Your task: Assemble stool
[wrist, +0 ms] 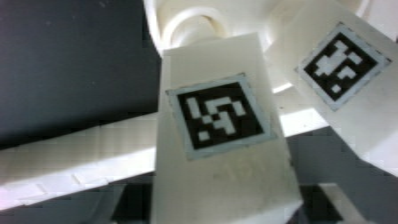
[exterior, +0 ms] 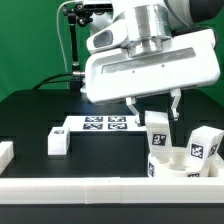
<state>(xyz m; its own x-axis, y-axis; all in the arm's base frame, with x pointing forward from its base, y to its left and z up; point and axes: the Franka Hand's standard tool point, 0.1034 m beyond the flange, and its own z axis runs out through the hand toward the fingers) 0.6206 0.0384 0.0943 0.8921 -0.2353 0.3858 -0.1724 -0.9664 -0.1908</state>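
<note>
Reaching down at a tilt, the arm (exterior: 150,55) holds its pincer (exterior: 157,114) closed on an upright leg (exterior: 158,131).

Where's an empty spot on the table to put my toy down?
Bare black table lies between the marker board and the front rail, and behind the board on the exterior view's left. The exterior view's right is crowded: seat, legs and gripper bunch together.
</note>
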